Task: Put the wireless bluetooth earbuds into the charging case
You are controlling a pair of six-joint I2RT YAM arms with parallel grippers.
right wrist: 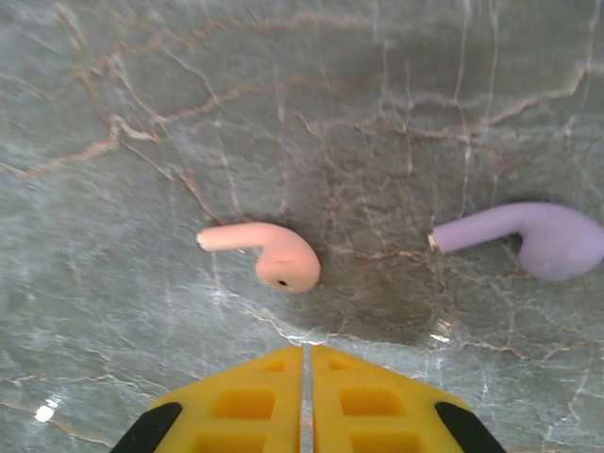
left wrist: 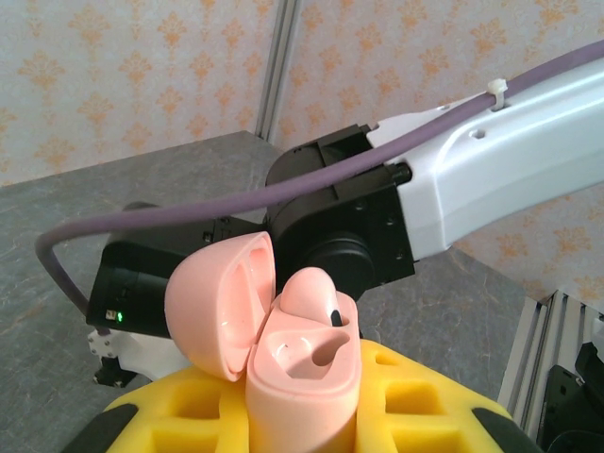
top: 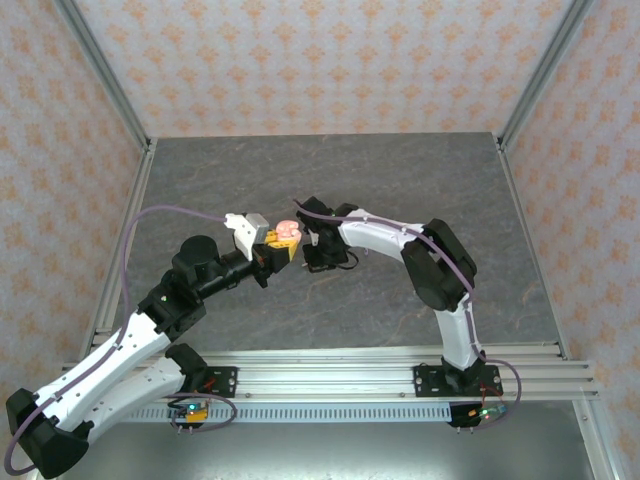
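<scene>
From above, the left arm (top: 130,345) stretches from the near left corner of the table (top: 400,180) toward its middle. There the left gripper (top: 278,248) holds up a salmon-pink charging case (top: 287,232). The right arm (top: 440,270) rises from the near edge, folds at the elbow and reaches left. The right gripper (top: 318,255) points down at the table just beside the case.

On the left wrist, the yellow fingers (left wrist: 179,411) are clamped on the charging case (left wrist: 302,377). Its lid (left wrist: 222,302) is swung open to the left. A seated pink earbud (left wrist: 311,288) fills one socket; the other is bare.

On the right wrist, the right gripper (right wrist: 307,377) has its yellow fingers pressed together, holding nothing. Beyond them a loose salmon-pink earbud (right wrist: 269,253) and a lilac earbud (right wrist: 538,236) lie apart on the grey marbled table (right wrist: 142,113).
</scene>
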